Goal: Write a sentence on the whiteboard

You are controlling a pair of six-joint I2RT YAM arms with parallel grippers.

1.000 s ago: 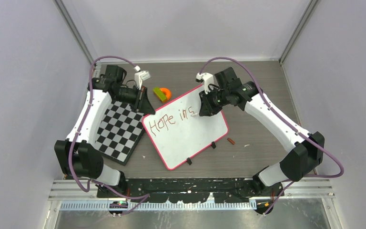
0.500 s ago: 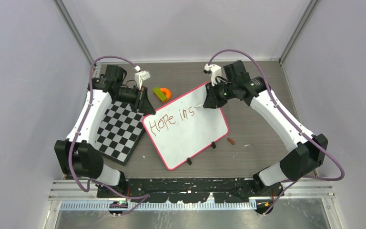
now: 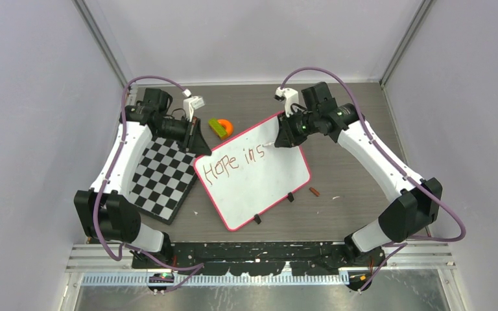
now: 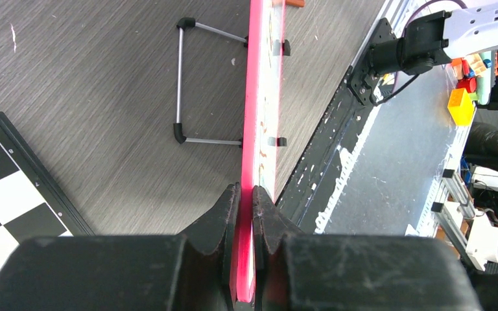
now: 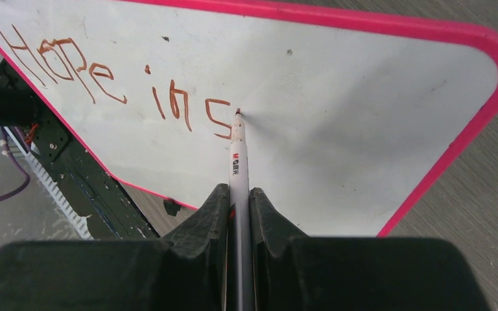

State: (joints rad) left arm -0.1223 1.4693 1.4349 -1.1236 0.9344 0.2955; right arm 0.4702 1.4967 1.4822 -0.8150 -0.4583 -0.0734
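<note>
The whiteboard (image 3: 259, 178) with a pink-red rim lies tilted at the table's middle; it also fills the right wrist view (image 5: 337, 129). The sentence (image 3: 237, 161) on it reads "Hope in s" in reddish-brown lettering, also seen in the right wrist view (image 5: 113, 91). My left gripper (image 3: 201, 148) is shut on the board's far left rim, seen edge-on in the left wrist view (image 4: 246, 194). My right gripper (image 3: 284, 140) is shut on a white marker (image 5: 238, 162), whose tip touches the board just right of the "s".
A black-and-white checkerboard (image 3: 159, 178) lies left of the board. A green and orange toy (image 3: 220, 127) sits behind the board. A small brown cap (image 3: 314, 191) lies on the table right of the board. A wire stand (image 4: 188, 84) shows under the board in the left wrist view.
My right gripper has moved up and right from the "s" to just beyond it. The left gripper and the board have not moved.
</note>
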